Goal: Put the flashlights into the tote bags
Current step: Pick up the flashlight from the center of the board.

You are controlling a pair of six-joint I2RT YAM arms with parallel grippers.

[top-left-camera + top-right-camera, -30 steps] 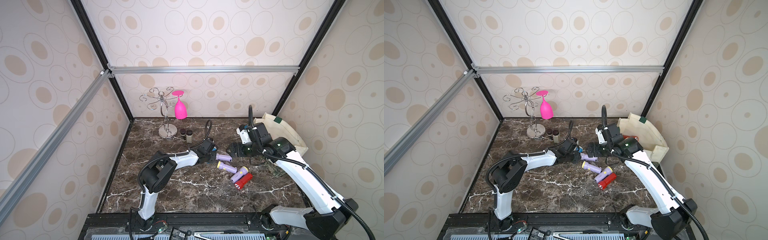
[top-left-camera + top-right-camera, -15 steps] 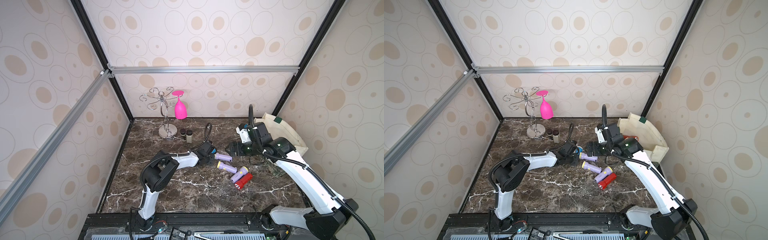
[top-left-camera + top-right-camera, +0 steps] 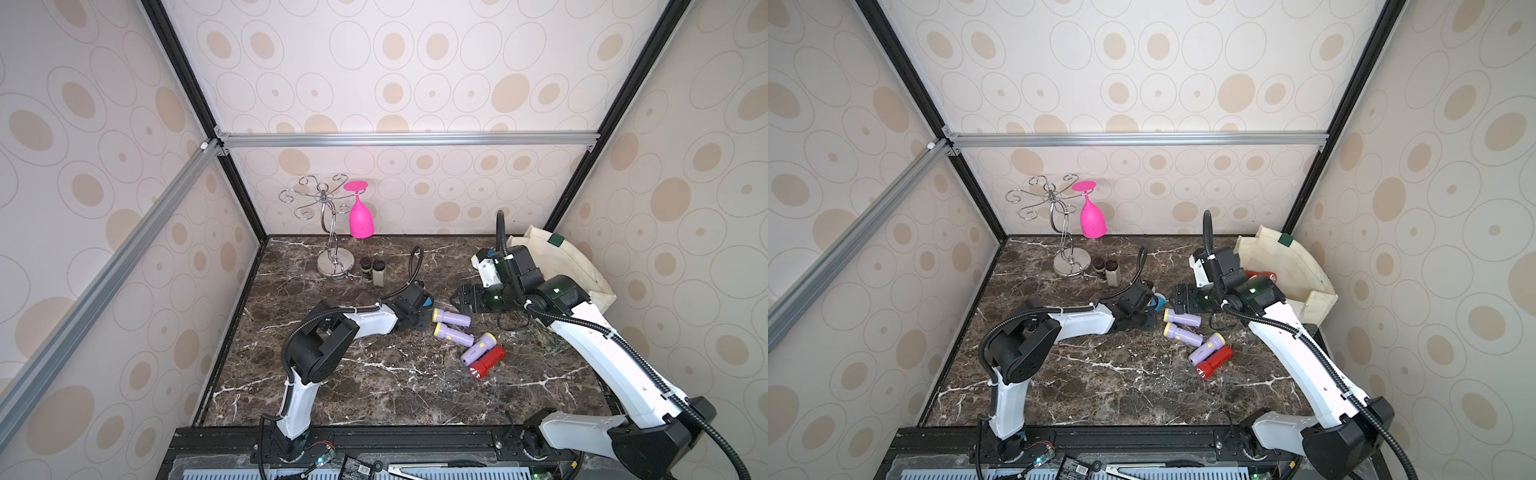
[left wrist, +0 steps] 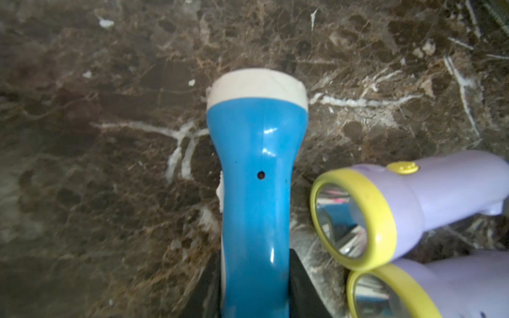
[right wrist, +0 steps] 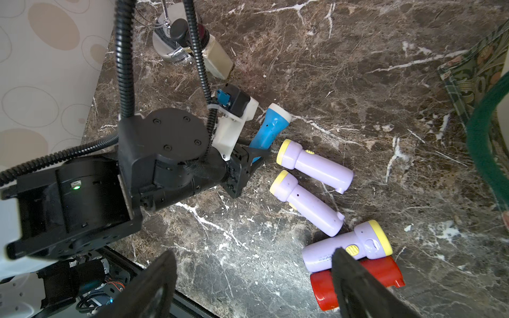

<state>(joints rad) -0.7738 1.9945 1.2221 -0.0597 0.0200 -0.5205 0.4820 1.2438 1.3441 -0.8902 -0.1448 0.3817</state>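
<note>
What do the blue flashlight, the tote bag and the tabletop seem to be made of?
The blue flashlight: probably glossy moulded plastic; bright highlights run along its smooth body. The tote bag: likely matte cream canvas; it looks dull and stands in soft curves. The tabletop: dark brown marble look with white veins, possibly only a printed surface.

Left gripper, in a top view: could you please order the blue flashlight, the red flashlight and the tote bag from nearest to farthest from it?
1. The blue flashlight: clamped in the left gripper itself.
2. The red flashlight: lying off to the front right.
3. The tote bag: standing in the far right corner.
</note>
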